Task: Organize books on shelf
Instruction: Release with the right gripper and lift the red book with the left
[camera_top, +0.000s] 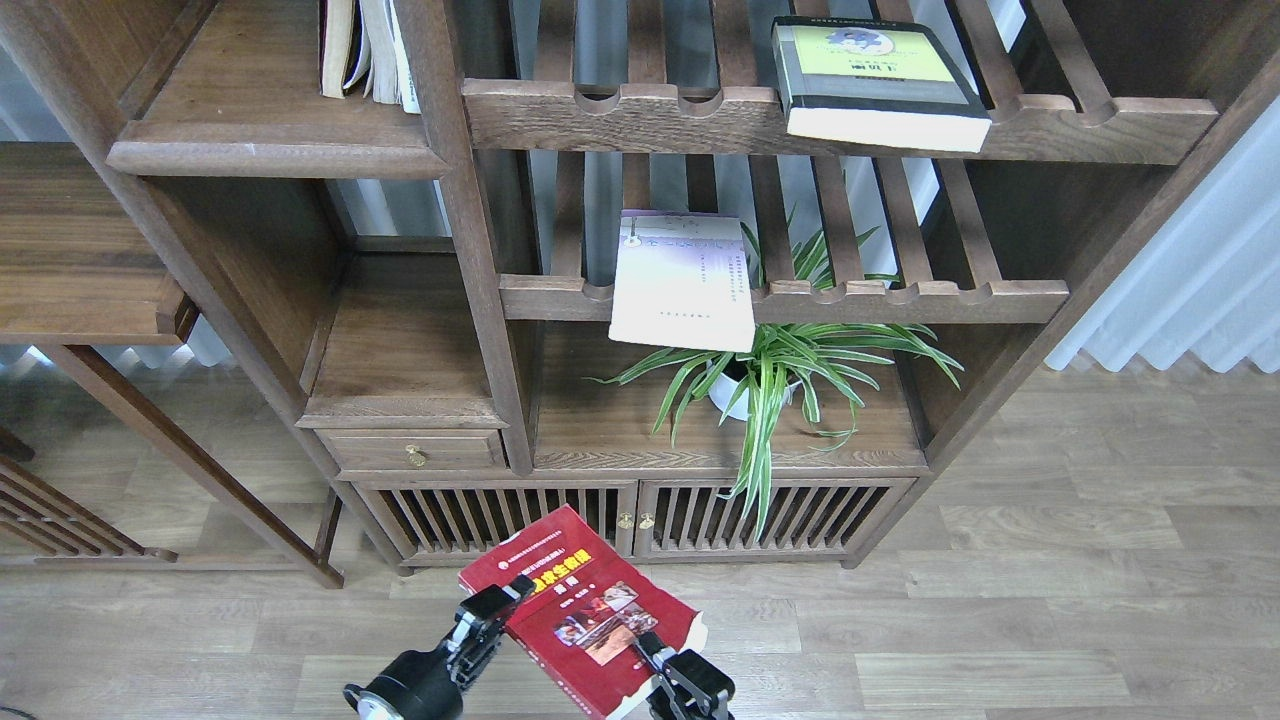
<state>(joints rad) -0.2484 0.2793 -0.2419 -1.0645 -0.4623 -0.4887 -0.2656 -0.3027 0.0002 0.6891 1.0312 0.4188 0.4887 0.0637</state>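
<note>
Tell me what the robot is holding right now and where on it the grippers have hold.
The red book, held between both grippers: the left gripper on its left long edge, the right gripper on its lower right edge.

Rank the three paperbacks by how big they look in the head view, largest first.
1. Red book, though it is nearest the camera, so unsure.
2. Yellow-green book.
3. Lavender-white book.
</note>
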